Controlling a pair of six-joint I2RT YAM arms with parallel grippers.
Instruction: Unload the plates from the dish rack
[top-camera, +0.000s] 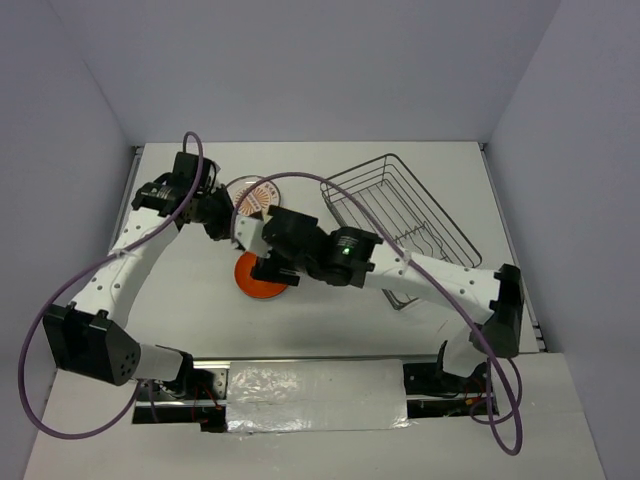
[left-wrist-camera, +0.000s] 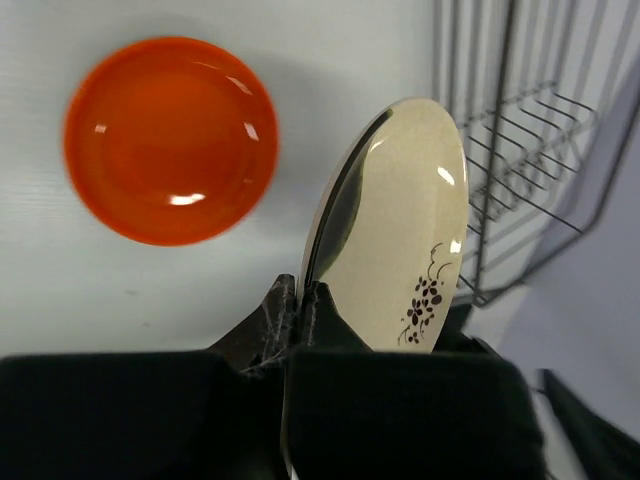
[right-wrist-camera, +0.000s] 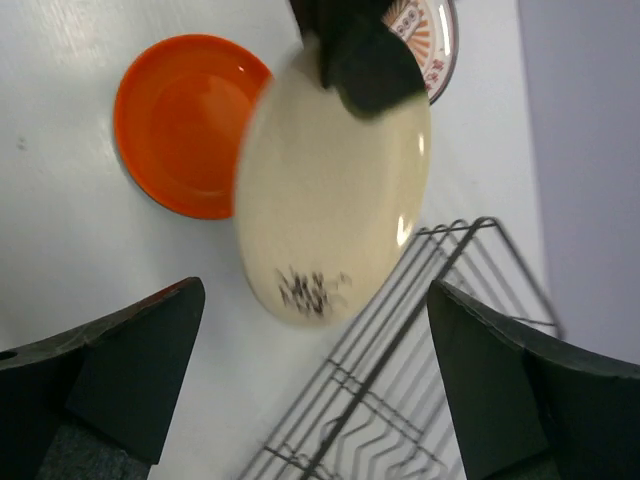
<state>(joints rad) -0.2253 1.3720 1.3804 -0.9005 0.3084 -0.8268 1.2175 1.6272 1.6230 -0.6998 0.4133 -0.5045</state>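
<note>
My left gripper (left-wrist-camera: 300, 290) is shut on the rim of a cream-tan plate (left-wrist-camera: 395, 230) with a dark flower mark and holds it tilted above the table. In the right wrist view the same plate (right-wrist-camera: 330, 200) hangs from the left gripper's fingers (right-wrist-camera: 365, 60). My right gripper (right-wrist-camera: 320, 360) is open and empty, just short of the plate. An orange plate (top-camera: 262, 280) lies flat on the table. A white plate with red-orange marks (top-camera: 250, 195) lies behind it. The wire dish rack (top-camera: 400, 215) stands to the right and looks empty. In the top view the cream plate is hidden under the right wrist.
Both arms meet left of centre, the left gripper (top-camera: 215, 218) beside the right gripper (top-camera: 272, 255). The rack's near corner (right-wrist-camera: 420, 380) lies to the right of the right gripper. Grey walls close in the table on three sides.
</note>
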